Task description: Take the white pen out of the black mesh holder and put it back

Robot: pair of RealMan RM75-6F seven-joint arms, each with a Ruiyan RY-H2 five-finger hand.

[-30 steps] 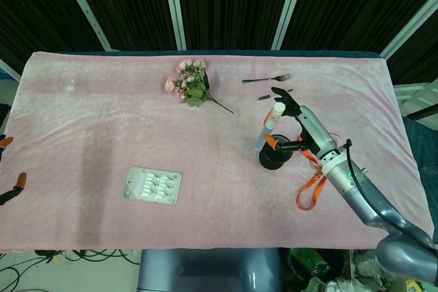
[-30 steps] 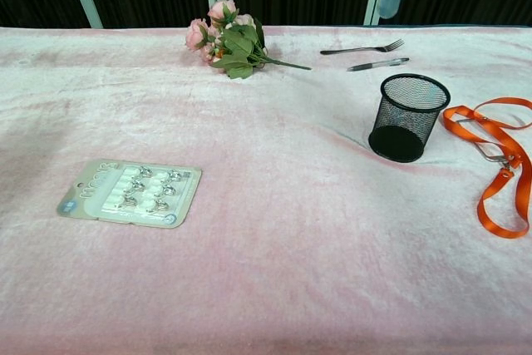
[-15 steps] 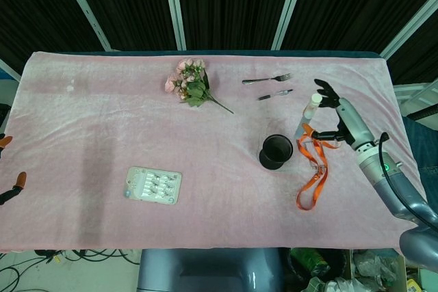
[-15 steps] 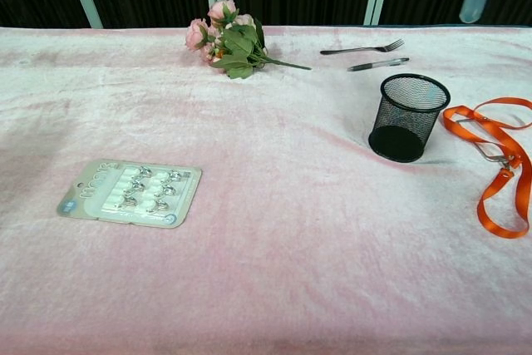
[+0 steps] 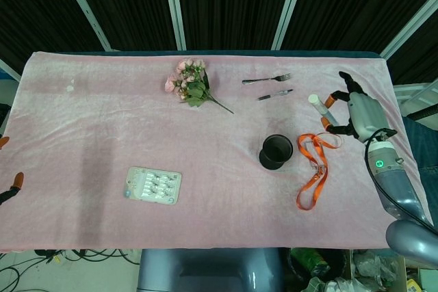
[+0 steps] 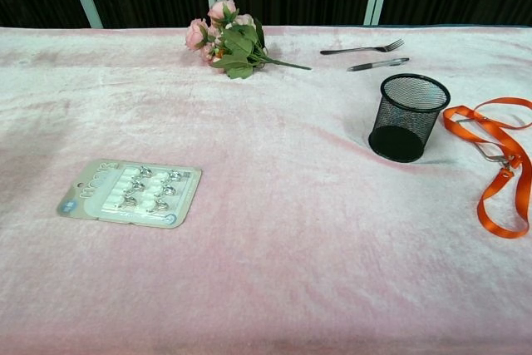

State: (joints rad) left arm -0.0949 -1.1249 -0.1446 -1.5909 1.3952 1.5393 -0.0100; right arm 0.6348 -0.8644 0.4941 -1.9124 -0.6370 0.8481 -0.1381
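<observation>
On the pink cloth (image 6: 274, 272) the black mesh holder (image 6: 408, 117) stands upright beside an orange lanyard (image 6: 499, 164), with a fork (image 6: 362, 47), a pen (image 6: 377, 64), flowers (image 6: 231, 39) and a blister card (image 6: 130, 192).

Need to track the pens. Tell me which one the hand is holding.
The white pen, held by the right hand near the table's right edge. The dark pen lies untouched beside the fork.

Right hand (image 5: 354, 109) raised far to the right of the black mesh holder (image 5: 276, 152), fingers with orange tips pinching the white pen (image 5: 317, 102); grey forearm running down to the lower right corner; left hand (image 5: 8, 191) barely visible at the left edge, state unclear.
</observation>
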